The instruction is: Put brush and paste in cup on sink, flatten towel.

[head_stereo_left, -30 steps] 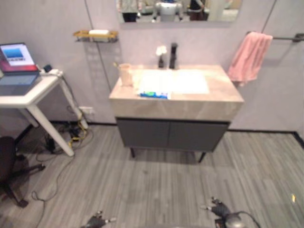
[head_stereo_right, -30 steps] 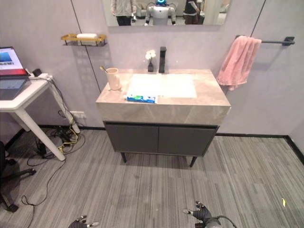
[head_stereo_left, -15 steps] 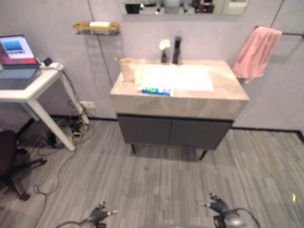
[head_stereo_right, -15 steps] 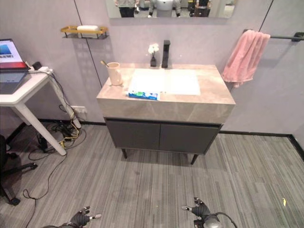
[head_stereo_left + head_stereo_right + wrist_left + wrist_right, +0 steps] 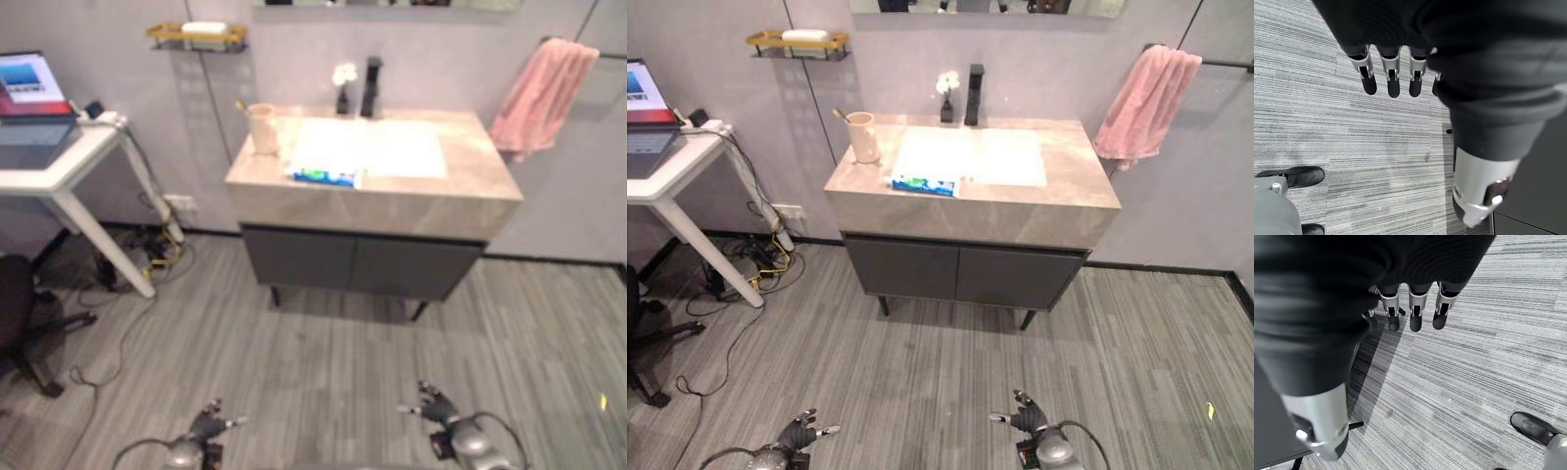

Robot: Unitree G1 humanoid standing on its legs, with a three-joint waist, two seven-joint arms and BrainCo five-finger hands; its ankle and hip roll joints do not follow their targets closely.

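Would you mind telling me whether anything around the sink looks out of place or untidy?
The pink towel hangs bunched and crooked on its rail, not flat. The toothpaste box lies at the counter's front edge, outside the cup.

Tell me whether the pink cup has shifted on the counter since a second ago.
No. The cup stands at the counter's back left corner, left of the basin, as before; the camera moved.

The brush (image 5: 840,116) in the cup (image 5: 862,137) sticks up and leans left; the towel's (image 5: 1146,96) rail runs off the edge.
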